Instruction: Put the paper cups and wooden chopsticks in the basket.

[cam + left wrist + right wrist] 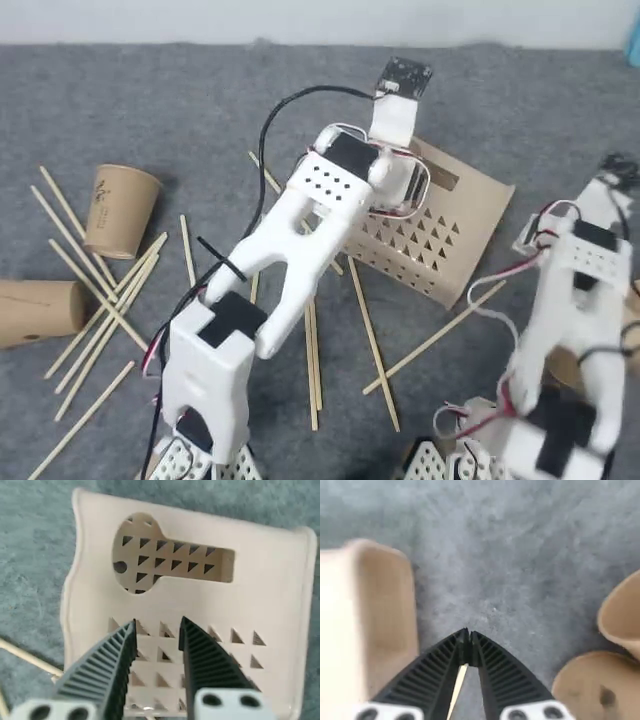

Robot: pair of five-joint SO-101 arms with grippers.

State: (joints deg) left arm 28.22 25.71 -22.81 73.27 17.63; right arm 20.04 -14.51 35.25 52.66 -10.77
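The tan perforated basket (440, 235) stands at the middle right of the grey mat. My left gripper (157, 624) hangs open over the basket (260, 605), with nothing between its fingers. My right gripper (468, 631) is shut on nothing, low over the mat, between the basket wall (365, 620) and two paper cups (592, 685). Two more paper cups lie at the left, one (120, 210) tipped over and one (35, 312) on its side. Several chopsticks (100, 310) are strewn around them and in front of the basket (372, 340).
The left arm (290, 270) stretches across the middle of the mat above several chopsticks. The right arm (575, 300) stands at the right edge, partly covering a cup (565, 370). Bare mat lies behind the basket.
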